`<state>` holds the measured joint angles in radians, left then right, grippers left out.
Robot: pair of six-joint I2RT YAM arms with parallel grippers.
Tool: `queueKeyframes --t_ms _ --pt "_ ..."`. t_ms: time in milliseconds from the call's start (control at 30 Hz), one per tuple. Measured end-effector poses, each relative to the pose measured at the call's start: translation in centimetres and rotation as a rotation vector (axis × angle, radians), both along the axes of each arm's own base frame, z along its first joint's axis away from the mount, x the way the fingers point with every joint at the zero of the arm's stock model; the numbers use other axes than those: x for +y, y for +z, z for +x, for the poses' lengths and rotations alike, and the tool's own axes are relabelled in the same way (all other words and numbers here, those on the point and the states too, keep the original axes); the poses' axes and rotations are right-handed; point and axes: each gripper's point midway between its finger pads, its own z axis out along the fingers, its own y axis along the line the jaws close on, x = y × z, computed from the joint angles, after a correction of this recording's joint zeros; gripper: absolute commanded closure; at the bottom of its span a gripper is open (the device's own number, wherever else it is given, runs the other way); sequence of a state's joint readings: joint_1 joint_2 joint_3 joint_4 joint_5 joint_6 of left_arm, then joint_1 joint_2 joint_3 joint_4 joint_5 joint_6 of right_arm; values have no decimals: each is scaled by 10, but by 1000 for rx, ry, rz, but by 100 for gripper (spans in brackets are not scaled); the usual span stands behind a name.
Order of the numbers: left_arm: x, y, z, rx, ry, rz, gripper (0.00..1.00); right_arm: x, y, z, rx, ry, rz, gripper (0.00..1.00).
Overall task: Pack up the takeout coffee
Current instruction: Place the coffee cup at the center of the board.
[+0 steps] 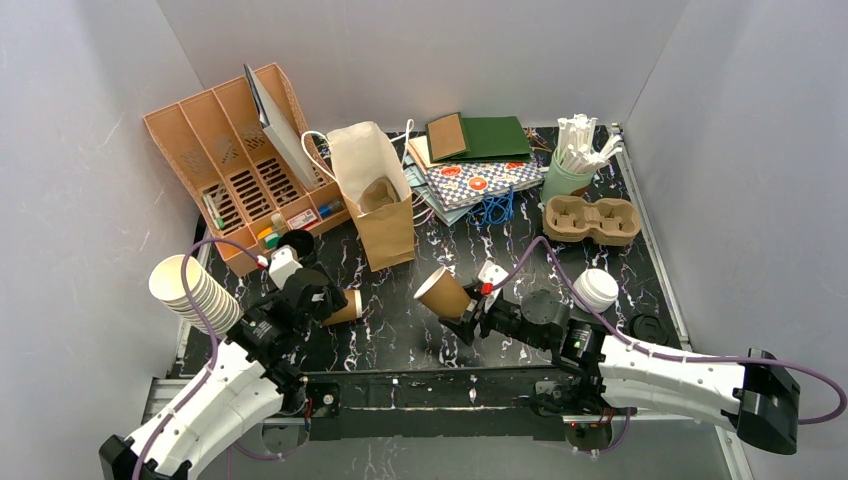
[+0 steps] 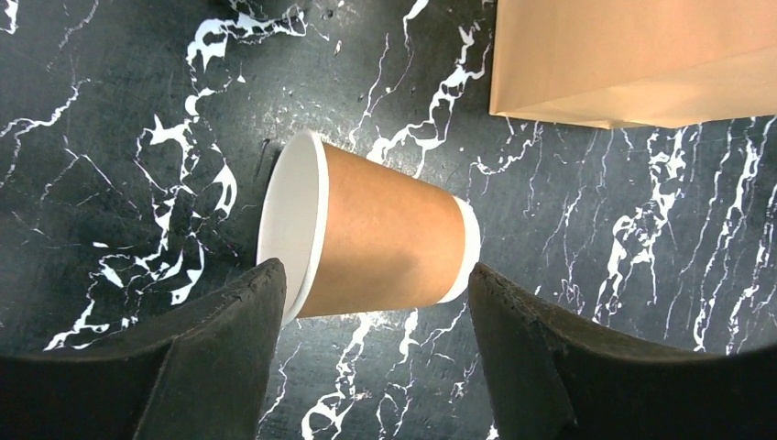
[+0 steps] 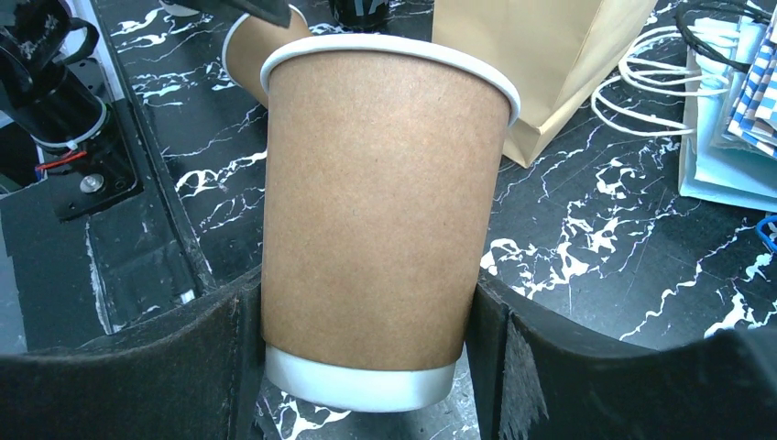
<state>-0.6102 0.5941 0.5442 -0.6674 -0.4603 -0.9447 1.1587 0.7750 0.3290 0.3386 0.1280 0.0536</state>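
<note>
Nearest you, your right gripper [image 3: 366, 307] is clamped on a tan coffee cup [image 3: 385, 211], one finger on each side of its wall just above the white base. From overhead you see that cup held off the marble table [image 1: 400, 335], tipped with its mouth toward the far left. Over on the left, your left gripper [image 2: 376, 275] straddles a second tan cup [image 2: 389, 238] that lies on its side on the table. One of the fingers [image 2: 229, 330] overlaps its rim and the other sits at its base (you cannot tell whether they press the cup or stand free of it). Left of that arm, a nested stack of cream cups [image 1: 190, 290] leans at the table's left edge. On the right, a black lid [image 1: 650, 328] lies near the table's edge, with a stack of white lids [image 1: 596, 288] just beyond it. Farther back, a black cup [image 1: 297, 243] stands beside the tan organizer [image 1: 215, 150]. An open brown paper bag [image 1: 378, 200] stands mid-table, and a pulp cup carrier [image 1: 590, 220] sits well to its right. A green cup of straws [image 1: 572, 165] and a pile of menus [image 1: 475, 165] are at the far side.
</note>
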Motion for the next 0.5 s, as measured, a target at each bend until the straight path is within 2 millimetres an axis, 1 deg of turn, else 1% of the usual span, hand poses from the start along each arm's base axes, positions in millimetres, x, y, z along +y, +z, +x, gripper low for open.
queueKeyframes --t_ms 100,167,200,233,333,367,400,433,467,500 --pt "-4 -11 3 16 -2 -4 36 -1 4 0 -5 0 12 45" --pt "-8 -17 4 26 -11 -10 42 -1 5 0 -7 0 16 45" --pt "-10 -21 5 33 -18 -13 48 -1 5 -1 -7 1 16 46" --pt "-12 -23 6 37 -23 -16 55 -1 5 -1 -7 0 16 46" --pt "-18 -24 11 41 -54 -13 83 -2 4 -1 -4 0 9 46" --pt "-21 -23 13 42 -69 -9 90 -3 3 -1 -3 1 5 46" --pt "-25 -17 17 30 -84 -16 97 -3 2 -1 -2 0 2 46" --pt "-30 -7 22 6 -99 -25 100 -4 2 -2 -1 0 0 47" --pt "-34 5 28 -16 -114 -28 100 -4 1 -2 0 0 -2 47" --pt "-34 12 30 -26 -122 -21 100 -4 1 -2 0 1 -4 47"
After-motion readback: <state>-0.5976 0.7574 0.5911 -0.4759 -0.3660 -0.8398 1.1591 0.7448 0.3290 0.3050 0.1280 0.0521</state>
